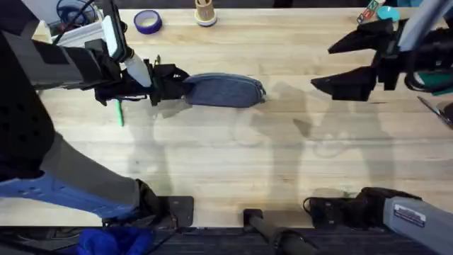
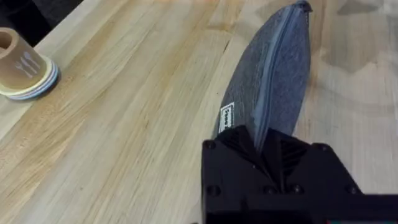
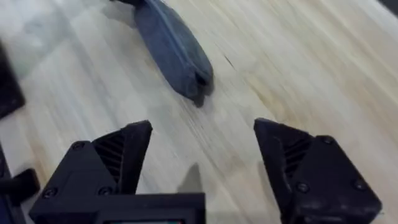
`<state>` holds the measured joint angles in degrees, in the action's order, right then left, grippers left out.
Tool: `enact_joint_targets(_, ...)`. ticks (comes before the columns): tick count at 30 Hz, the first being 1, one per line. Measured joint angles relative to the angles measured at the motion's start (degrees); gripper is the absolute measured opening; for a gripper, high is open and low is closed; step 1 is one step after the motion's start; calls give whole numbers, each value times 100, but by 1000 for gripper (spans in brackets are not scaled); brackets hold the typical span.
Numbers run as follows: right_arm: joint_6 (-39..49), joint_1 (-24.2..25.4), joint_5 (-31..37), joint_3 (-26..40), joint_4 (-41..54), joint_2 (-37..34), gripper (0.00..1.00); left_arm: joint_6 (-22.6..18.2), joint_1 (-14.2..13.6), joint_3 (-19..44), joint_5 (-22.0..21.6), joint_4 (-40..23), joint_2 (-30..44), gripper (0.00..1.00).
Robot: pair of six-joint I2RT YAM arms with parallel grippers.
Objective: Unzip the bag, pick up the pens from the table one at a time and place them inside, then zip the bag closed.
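Matt, blue-grey denim-like cloth on the bag (image 2: pixel 273 81), with a small white sewn label; pale, smooth wood planks with a faint sheen on the table (image 1: pixel 283 170); matt black ribbed plastic on the right gripper (image 3: pixel 202 162); glossy green plastic on the pen (image 1: pixel 119 113).

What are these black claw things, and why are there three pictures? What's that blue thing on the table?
The claws are grippers, the hands of two robot arms. One picture looks down from above; the other two come from small cameras on each arm's wrist. The blue thing is a fabric pencil bag lying on a wooden table. The left gripper is pinching one end of the bag. The right gripper is wide open and holds nothing, up above the table. A green pen lies by the left arm. At the far edge are a roll of tape and a small cup.
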<state>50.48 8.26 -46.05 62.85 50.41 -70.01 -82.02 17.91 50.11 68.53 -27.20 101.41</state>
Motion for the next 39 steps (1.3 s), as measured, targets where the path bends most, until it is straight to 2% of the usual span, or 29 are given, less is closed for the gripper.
enact_joint_targets(7, 1815, 172, -931, 0, 711, -523, 996, -2, 0, 0, 0, 0, 0, 43)
enact_joint_targets(19, 4007, 172, -1405, 0, 1063, -1696, 995, -2, 0, 0, -13, 0, 0, 43)
enact_joint_targets(28, 4724, 172, -1490, 0, 1050, -2405, 997, -2, 0, 0, -20, 0, 0, 43)
enact_joint_targets(39, 4859, 172, -1527, 0, 1056, -2467, 997, -2, 0, 0, -20, 0, 0, 43)
